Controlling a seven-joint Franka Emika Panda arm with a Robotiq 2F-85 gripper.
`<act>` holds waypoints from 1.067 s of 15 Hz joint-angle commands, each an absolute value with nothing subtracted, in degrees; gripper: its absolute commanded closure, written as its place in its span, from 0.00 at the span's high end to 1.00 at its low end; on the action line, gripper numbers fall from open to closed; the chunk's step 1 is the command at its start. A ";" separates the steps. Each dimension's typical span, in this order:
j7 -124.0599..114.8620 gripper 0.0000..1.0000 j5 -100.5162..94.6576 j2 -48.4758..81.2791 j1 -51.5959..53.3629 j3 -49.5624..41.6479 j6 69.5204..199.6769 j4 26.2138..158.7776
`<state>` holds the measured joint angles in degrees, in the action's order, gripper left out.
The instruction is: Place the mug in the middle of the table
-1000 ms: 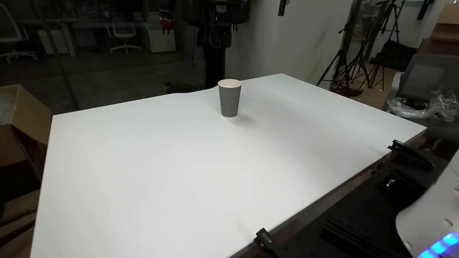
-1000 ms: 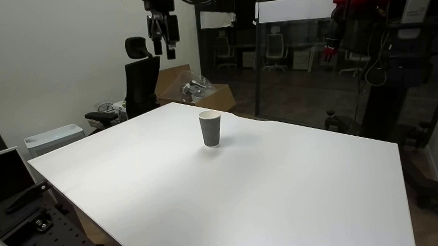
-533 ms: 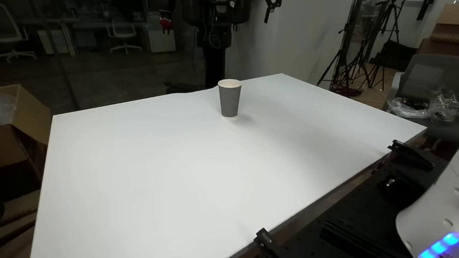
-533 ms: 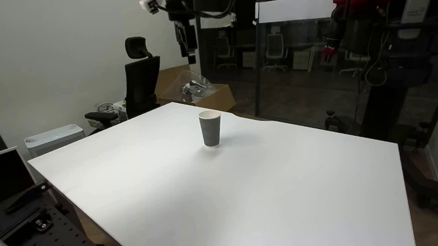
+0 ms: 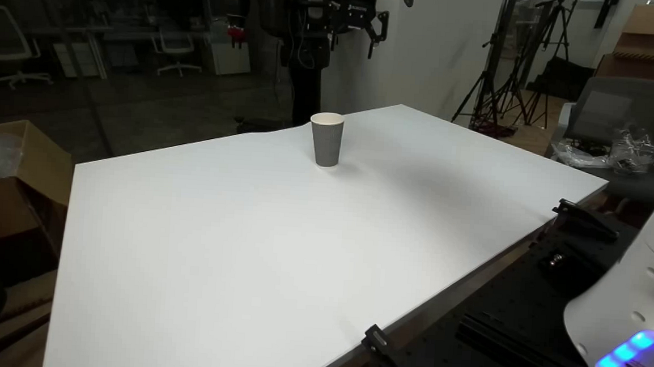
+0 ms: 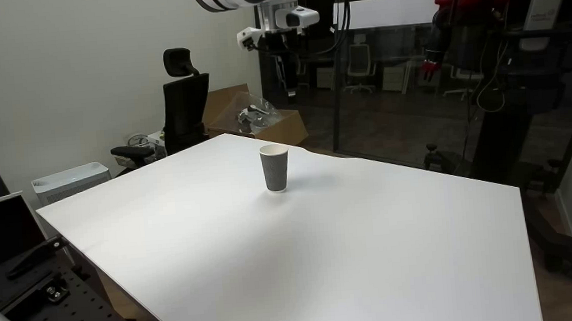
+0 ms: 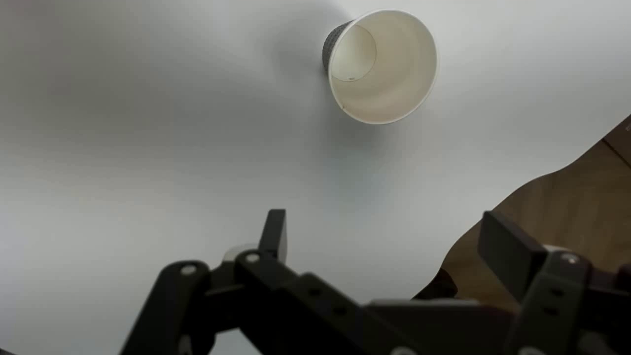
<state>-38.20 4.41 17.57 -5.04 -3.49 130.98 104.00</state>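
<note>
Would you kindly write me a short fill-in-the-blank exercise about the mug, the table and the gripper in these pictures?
1. In both exterior views, the mug stands ____ on the table, not tipped over.
2. The mug's outer wall is mainly ____ in colour, darker than its pale inside.
3. In the wrist view, the gripper is ____ rather than shut.
4. In the wrist view, brown floor shows past the table's wavy edge on the picture's ____ side.

Missing words: upright; grey; open; right.

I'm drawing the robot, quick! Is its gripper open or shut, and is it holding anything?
Gripper: open, holding nothing; the mug stands apart from it on the table.
</note>
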 commanded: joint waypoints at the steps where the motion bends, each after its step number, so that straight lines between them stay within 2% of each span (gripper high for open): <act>1: -37.05 1.00 4.84 18.09 -3.67 -4.78 130.27 103.56; 8: -33.07 1.00 4.55 17.10 -2.05 -4.64 131.22 111.15; 16: -32.83 1.00 5.11 19.33 -1.97 -5.08 131.25 109.19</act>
